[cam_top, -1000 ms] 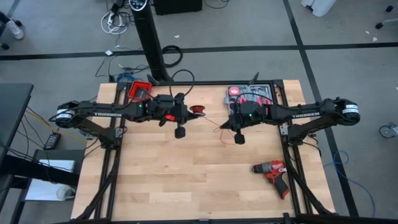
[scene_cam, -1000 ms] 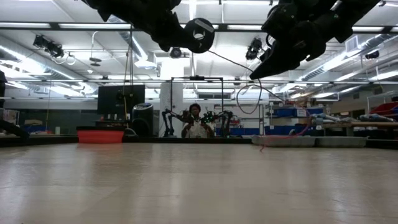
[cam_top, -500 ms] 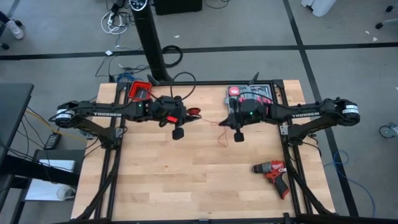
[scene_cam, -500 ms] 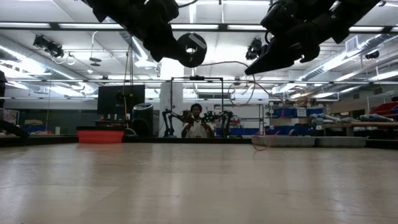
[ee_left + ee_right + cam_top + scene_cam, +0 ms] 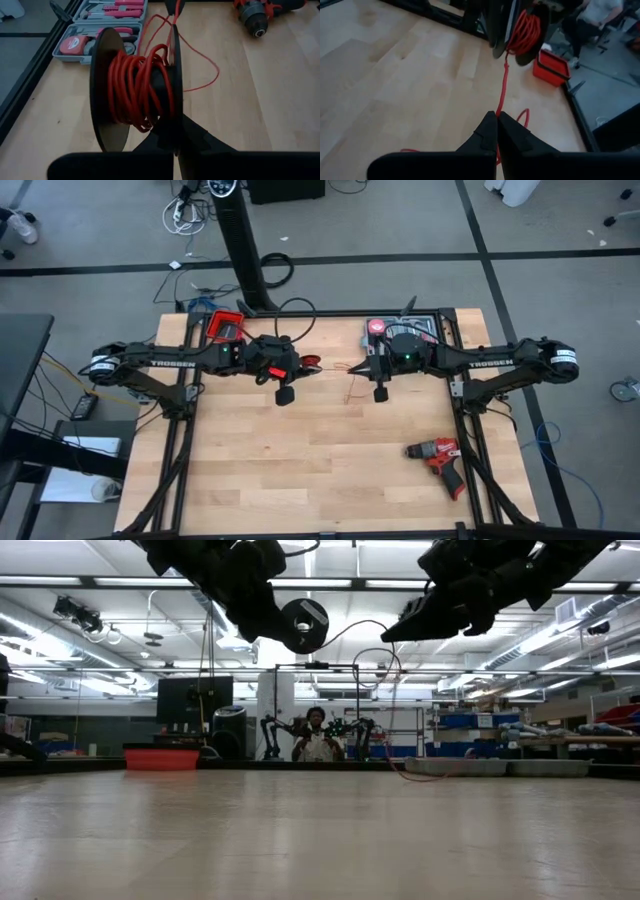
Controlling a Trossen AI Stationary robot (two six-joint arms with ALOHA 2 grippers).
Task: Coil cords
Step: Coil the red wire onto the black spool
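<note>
High view: left gripper (image 5: 303, 363) raised over the wooden table (image 5: 300, 470), clenched on a black spool (image 5: 312, 362); right gripper (image 5: 355, 370) just beyond it, pinching the red cord (image 5: 350, 385). Left wrist view: red cord (image 5: 137, 87) wound round spool (image 5: 107, 90) between clamped fingers (image 5: 192, 137). Right wrist view: cord (image 5: 504, 85) stretched from closed fingertips (image 5: 490, 125) to spool (image 5: 522, 30).

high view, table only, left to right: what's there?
red bin → left gripper shut on the black spool of red cord → right gripper shut on that cord → tool kit case → red drill
</note>
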